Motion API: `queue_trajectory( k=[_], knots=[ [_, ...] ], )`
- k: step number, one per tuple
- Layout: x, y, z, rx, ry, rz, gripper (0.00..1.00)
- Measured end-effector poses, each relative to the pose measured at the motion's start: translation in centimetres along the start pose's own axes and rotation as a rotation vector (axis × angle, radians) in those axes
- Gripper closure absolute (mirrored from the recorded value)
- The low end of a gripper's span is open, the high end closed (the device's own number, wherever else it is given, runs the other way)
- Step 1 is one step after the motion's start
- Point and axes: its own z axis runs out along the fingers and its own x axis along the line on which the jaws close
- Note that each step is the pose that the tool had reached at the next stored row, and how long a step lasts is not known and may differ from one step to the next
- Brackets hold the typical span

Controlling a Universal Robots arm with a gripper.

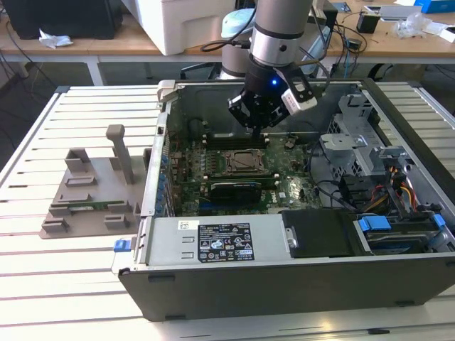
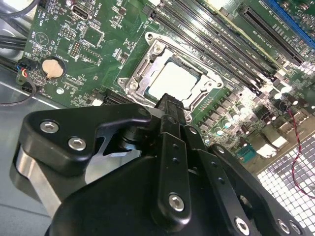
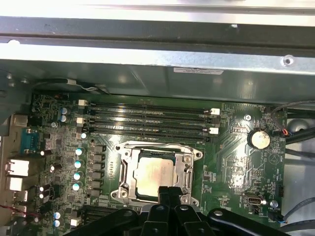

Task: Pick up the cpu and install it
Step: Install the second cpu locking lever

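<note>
The cpu [image 3: 152, 172] is a silvery square chip lying flat inside the metal socket frame [image 3: 125, 169] on the green motherboard [image 3: 231, 162]; the second wrist view shows the cpu [image 2: 174, 78] seated there too. In the exterior view my gripper [image 1: 257, 128] hangs inside the open computer case, a little above and just behind the socket [image 1: 238, 162]. In both wrist views the black fingertips [image 3: 165, 191] are pressed together with nothing between them, hovering over the socket's near edge. My gripper [image 2: 172, 101] does not touch the chip.
Empty memory slots [image 3: 152, 120] run beside the socket. A black expansion card [image 1: 234, 188] lies in front of it. A drive cage with cables [image 1: 370, 163] stands at the exterior view's right. A grey plastic holder block [image 1: 92, 192] sits on the slatted table outside the case wall [image 1: 153, 177].
</note>
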Motion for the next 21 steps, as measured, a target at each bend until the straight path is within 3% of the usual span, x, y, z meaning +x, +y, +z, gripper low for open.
queue_trajectory(
  k=[7, 12, 15, 21],
  knots=[
    [0.0, -0.02, -0.01, 0.0, 0.0, 0.0, 0.89],
    [0.05, -0.76, 0.01, 0.0, 0.0, 0.0, 0.89],
    [0.11, -1.78, 0.0, 0.0, 0.0, 0.0, 0.89],
    [0.12, -2.03, 0.02, 0.0, 0.0, 0.0, 0.89]
  ],
)
